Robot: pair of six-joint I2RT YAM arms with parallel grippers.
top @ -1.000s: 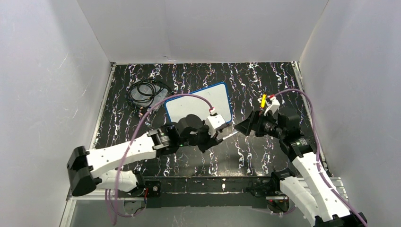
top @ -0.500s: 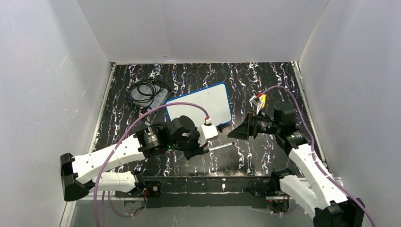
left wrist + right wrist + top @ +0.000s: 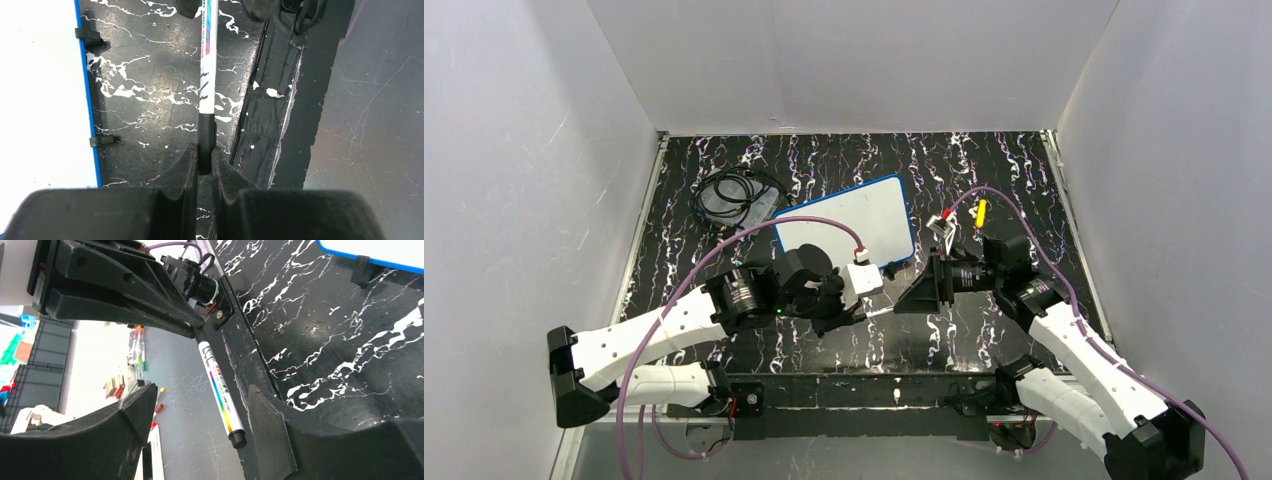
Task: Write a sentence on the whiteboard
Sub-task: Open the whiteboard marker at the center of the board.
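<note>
Whiteboard [image 3: 879, 212], small, flat and white with a thin blue rim, lay beside a pinched marker

At the far left of the black, white-veined marbled worktop [image 3: 984, 170] sat a loose coil of thin black cable [image 3: 732, 195]. Just right of it the whiteboard lay flat near the middle of the worktop, tilted a little out of square with the edges. Its near left part was hidden under the left arm, and the part of its face that showed was white. In the left wrist view its blue edge ran down the left side, with two small black clips [image 3: 88, 34] sticking out onto the worktop.

The left end effector [image 3: 202, 156] hung just in front of the board's near edge, its fingers pressed together on the dark end of a slim white marker with a rainbow stripe [image 3: 207, 75]. The marker pointed away from it towards the right arm, above the worktop's front border.

The right end effector [image 3: 200, 395] faced the left one from close by. Its fingers [image 3: 267, 420] were spread, one on each side of the marker's free black tip, with a gap on both sides and no contact visible. Further right and back, a small yellow object [image 3: 981, 211] lay on the worktop, apart from the board.
</note>
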